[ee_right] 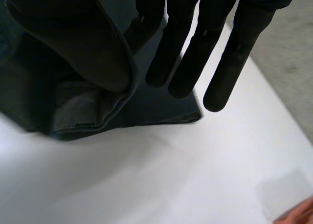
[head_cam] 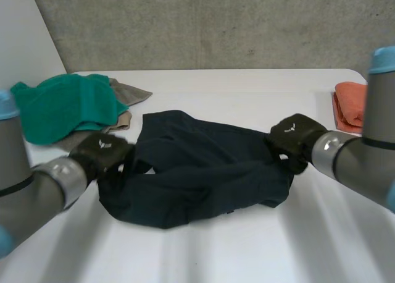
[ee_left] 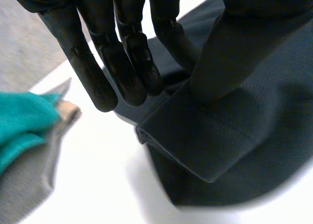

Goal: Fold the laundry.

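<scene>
The dark garment (head_cam: 197,172) is held between the two hands over the white tabletop, its near part lifted off the table, and that moving cloth is the main hazard. The cloth is rumpled and doubled over itself, so any lift or pull from here may drag hidden layers along and set a crooked fold instead of a flat one. A teal cloth (head_cam: 62,107) sits near the far left corner on top of a grey-beige cloth (head_cam: 126,92). Both lie close to the garment's left end, and a sweep outward on that side could snag or shove them. An orange cloth (head_cam: 350,104) lies at the right edge, apart from the work but within reach of a wide stretch. The left hand (head_cam: 102,148) is on the garment's left edge, its thumb pressed down on a folded hem against the nearest of its straight fingers, which looks like a shallow pinch. The right hand (head_cam: 295,135) is on the right edge, straight fingers on one side of the hem and the thumb on the other, again a thin hold. Both grips look to catch little cloth, so the fabric may slip free under tension, or one side may give first and skew the garment.
</scene>
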Tool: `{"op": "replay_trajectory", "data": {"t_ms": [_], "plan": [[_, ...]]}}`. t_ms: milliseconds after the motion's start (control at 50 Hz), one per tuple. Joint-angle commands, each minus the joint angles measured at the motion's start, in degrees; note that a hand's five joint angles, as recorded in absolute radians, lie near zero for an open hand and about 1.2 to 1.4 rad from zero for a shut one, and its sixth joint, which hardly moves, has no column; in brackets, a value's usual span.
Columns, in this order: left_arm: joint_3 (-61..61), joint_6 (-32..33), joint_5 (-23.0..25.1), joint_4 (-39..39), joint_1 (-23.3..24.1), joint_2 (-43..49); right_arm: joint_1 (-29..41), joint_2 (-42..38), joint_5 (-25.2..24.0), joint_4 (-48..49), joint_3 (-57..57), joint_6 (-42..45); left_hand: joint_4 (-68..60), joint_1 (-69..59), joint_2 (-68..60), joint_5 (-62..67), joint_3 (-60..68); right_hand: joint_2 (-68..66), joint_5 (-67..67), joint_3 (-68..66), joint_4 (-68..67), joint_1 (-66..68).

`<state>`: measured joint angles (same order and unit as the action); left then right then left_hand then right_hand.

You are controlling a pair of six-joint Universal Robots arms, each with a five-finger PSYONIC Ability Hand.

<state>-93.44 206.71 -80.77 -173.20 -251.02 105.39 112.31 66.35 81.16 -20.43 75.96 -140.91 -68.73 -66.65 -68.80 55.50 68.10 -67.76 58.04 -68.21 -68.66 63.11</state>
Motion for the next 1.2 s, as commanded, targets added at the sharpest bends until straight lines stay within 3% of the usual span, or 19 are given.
{"op": "replay_trajectory", "data": {"t_ms": [20,80,180,280,420,500,580,640,780,900,1000,1120,1200], "plan": [[18.08,-1.57,-4.22,-17.03,1.58,8.86,1.51,-6.31,4.71,15.29,-12.11,-7.87,-11.27,-13.35,-11.20,14.50,11.90,-12.24,11.96,-11.79,-11.34,16.89],[23.81,-4.11,-4.22,-24.61,1.67,9.75,1.42,-7.11,5.85,23.91,-17.76,-11.22,-11.27,-13.35,-11.20,14.50,11.90,-12.24,11.96,-11.79,-11.34,16.89],[34.00,-11.57,-6.93,-39.46,1.67,9.84,0.37,-7.03,5.86,49.36,-23.66,-18.06,-11.27,-13.35,-11.20,14.50,11.90,-12.24,11.96,-11.79,-11.34,16.89],[38.15,-13.97,-7.83,-42.13,1.85,9.40,-0.16,-7.11,1.30,62.26,-23.66,-23.00,-11.27,-13.35,-11.20,14.50,11.90,-12.24,11.96,-11.79,-11.34,16.89],[32.81,-13.88,-5.54,-31.59,1.93,7.20,-1.03,-9.66,-4.86,58.23,-25.42,-23.01,-11.27,-13.35,-11.20,14.50,11.90,-12.24,11.96,-11.79,-11.34,16.89],[23.59,-13.53,-6.68,-27.54,2.20,4.92,-2.62,-10.98,-6.71,52.70,-23.76,-22.83,-11.27,-13.35,-11.20,14.50,11.90,-12.24,11.96,-11.79,-11.34,16.89],[12.43,-12.83,-6.77,-26.84,2.72,2.90,-4.37,-11.68,-11.62,46.02,-18.23,-21.87,-11.27,-13.35,-11.20,14.50,11.90,-12.24,11.96,-11.79,-11.34,16.89],[1.81,-11.60,-6.16,-26.48,3.69,2.37,-6.30,-11.60,-15.58,39.70,-10.07,-17.49,-11.27,-13.35,-11.20,14.50,11.90,-12.24,11.96,-11.79,-11.34,16.89],[-9.99,-9.49,-3.87,-24.12,5.45,2.02,-8.76,-9.49,-18.31,27.58,3.74,-2.21,-11.27,-13.35,-11.20,14.50,11.90,-12.24,11.96,-11.79,-11.34,16.89],[-12.29,-9.40,-3.52,-19.99,6.15,-0.35,-9.83,-6.33,-17.09,18.07,6.75,2.14,-11.27,-13.35,-11.20,14.50,11.90,-12.24,11.96,-11.79,-11.34,16.89],[-12.38,-9.66,-3.25,-18.49,6.33,-2.47,-9.83,-1.67,-12.08,14.90,7.54,-7.43,-11.27,-13.35,-11.20,14.50,11.90,22.22,-22.50,22.68,23.12,-17.58],[-10.63,-9.66,-3.43,-18.66,6.42,-2.47,-10.09,6.84,-7.08,10.07,9.64,-18.23,-11.27,-13.35,-11.20,14.50,11.90,40.06,-40.34,40.52,40.96,-35.42],[-8.70,-9.66,-3.34,-18.66,6.24,-1.42,-10.09,9.66,-4.35,5.86,11.40,-24.13,-11.27,-13.35,-11.20,14.50,11.90,42.94,-43.22,43.39,43.84,-38.29]]}}
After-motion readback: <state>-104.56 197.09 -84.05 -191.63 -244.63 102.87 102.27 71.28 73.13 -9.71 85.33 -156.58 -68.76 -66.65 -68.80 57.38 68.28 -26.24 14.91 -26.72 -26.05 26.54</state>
